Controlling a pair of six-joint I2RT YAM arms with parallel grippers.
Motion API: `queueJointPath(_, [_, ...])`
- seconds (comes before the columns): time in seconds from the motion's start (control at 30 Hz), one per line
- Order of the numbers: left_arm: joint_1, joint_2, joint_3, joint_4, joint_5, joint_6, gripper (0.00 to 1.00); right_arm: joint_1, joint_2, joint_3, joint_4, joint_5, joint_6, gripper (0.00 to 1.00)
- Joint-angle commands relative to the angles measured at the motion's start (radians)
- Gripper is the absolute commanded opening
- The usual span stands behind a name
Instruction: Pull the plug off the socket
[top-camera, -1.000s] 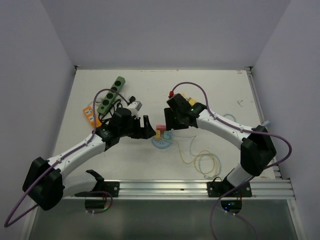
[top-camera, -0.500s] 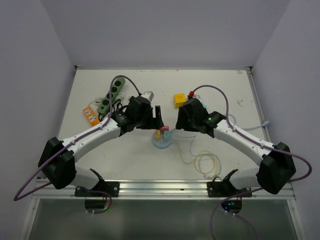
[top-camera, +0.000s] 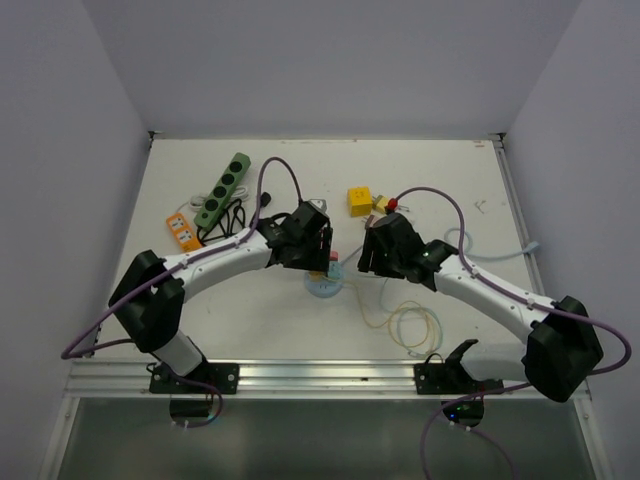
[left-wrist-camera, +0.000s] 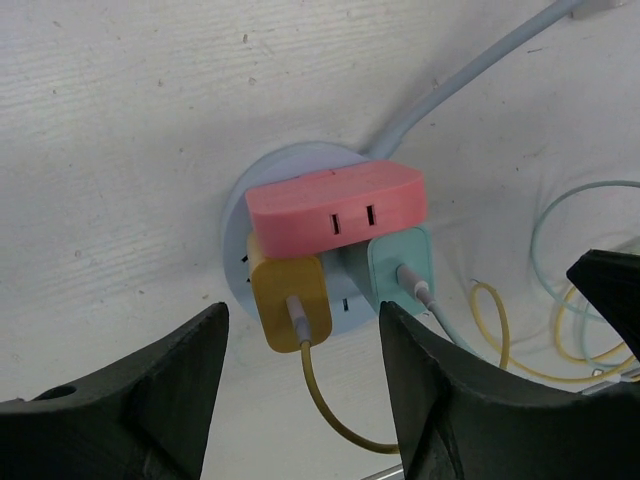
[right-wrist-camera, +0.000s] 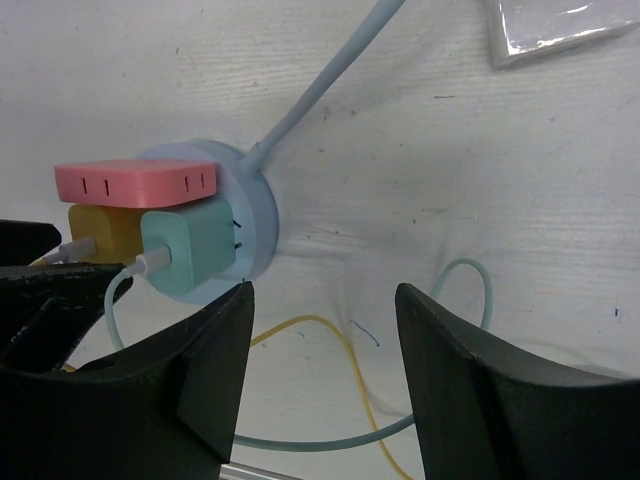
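Left gripper (left-wrist-camera: 301, 340) part open, empty, hovers over yellow plug (left-wrist-camera: 289, 297) on round socket (left-wrist-camera: 290, 165); right gripper (right-wrist-camera: 322, 300) open, empty, beside socket.

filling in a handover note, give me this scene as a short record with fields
socket: round pale blue hub lying on the table
plugged in: pink adapter, yellow plug, teal plug
left jaws: open, lined up on the yellow plug, touching nothing
right jaws: open, near the teal plug, touching nothing
task state: no plug pulled out yet
elsewhere on table: green power strip, yellow cube
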Motion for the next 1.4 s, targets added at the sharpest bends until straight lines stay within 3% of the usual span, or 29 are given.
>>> queueJointPath(0.0, [-0.004,0.022,0.048,-0.021,-0.043,-0.002,0.65,-0.003,-0.046,-0.015,0.056,0.015,0.021,0.63])
queueJointPath(0.13, [-0.004,0.053,0.049,-0.015,-0.052,0.001,0.58,-0.002,-0.049,-0.039,0.070,-0.002,0.020,0.63])
queueJointPath(0.5, [-0.017,0.119,0.061,0.002,-0.031,0.006,0.53,-0.003,-0.063,-0.070,0.125,-0.018,0.018,0.63])
queueJointPath(0.9, [-0.014,0.041,0.066,0.044,-0.078,0.033,0.00,-0.038,-0.097,-0.111,0.226,-0.071,0.006,0.69])
queueJointPath(1.37, [0.032,-0.157,-0.034,0.258,-0.129,0.058,0.00,-0.066,-0.378,-0.099,0.254,-0.039,-0.101,0.69])
